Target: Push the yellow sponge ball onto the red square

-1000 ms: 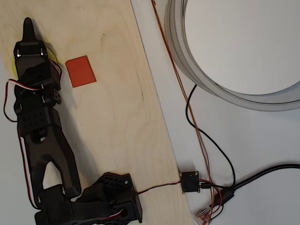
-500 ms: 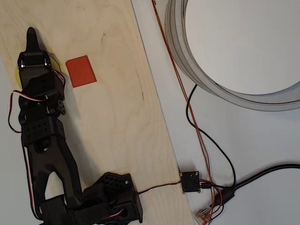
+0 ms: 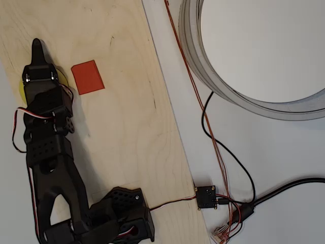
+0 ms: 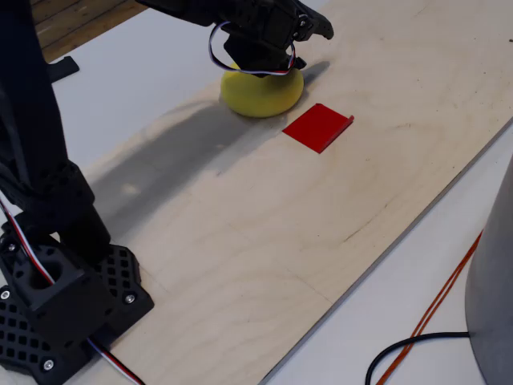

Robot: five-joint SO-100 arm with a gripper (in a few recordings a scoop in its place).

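1. Foam ball: the yellow sponge ball lies on the wooden board of the bench, near the board's left edge in the overhead view, just beside the red square and not on it.
2. The black hand sits over the ball's top and covers most of it; its fingers are partly open.
3. Handling, as I judge: the ball looks soft and light, so it may squash or roll away under a hard push.
4. Contact is better low on the side far from the square, with a slow push.
5. The square is smaller than the ball, so it would be hidden once the ball is on it.
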